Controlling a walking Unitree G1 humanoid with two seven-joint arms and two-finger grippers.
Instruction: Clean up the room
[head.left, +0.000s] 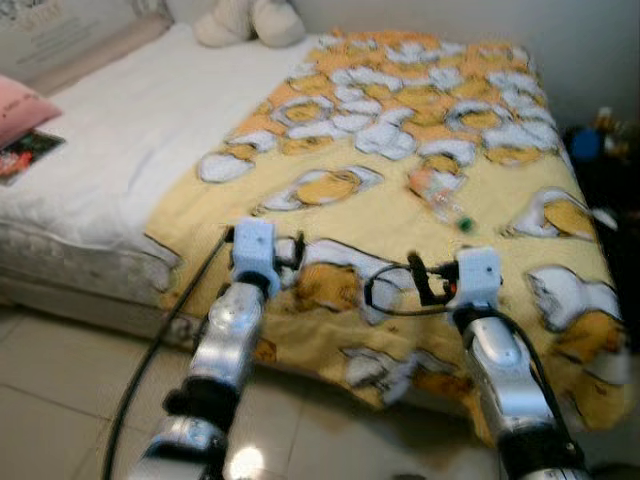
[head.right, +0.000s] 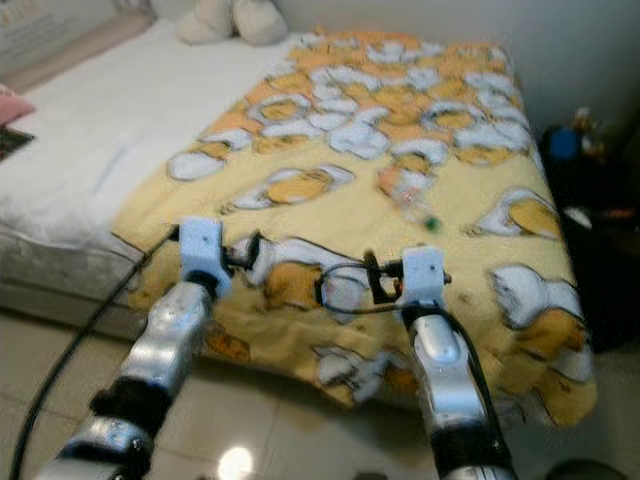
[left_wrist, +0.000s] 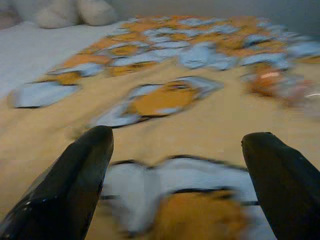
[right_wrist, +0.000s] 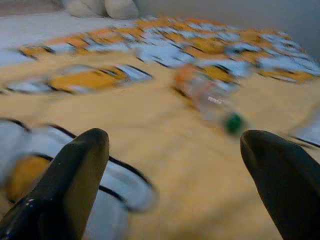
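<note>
Right gripper (right_wrist: 175, 185) and left gripper (left_wrist: 175, 185), both fingers spread and empty, hover over the bed's foot edge. Plastic bottle (right_wrist: 210, 97), probably empty, lies on the yellow blanket (head.left: 400, 210) toward the bed's right edge, w/ pickup not yet begun.

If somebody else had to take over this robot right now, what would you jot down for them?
Left gripper: open, holding nothing, over the near edge of the yellow blanket.
Right gripper: open, holding nothing, pointed toward the plastic bottle.
The bottle, with a green cap, lies on its side on the blanket, ahead of the right gripper and untouched.
Done: nothing picked up yet.
Left: probably reach forward with the right gripper, take the bottle and clear it off the bed.
</note>
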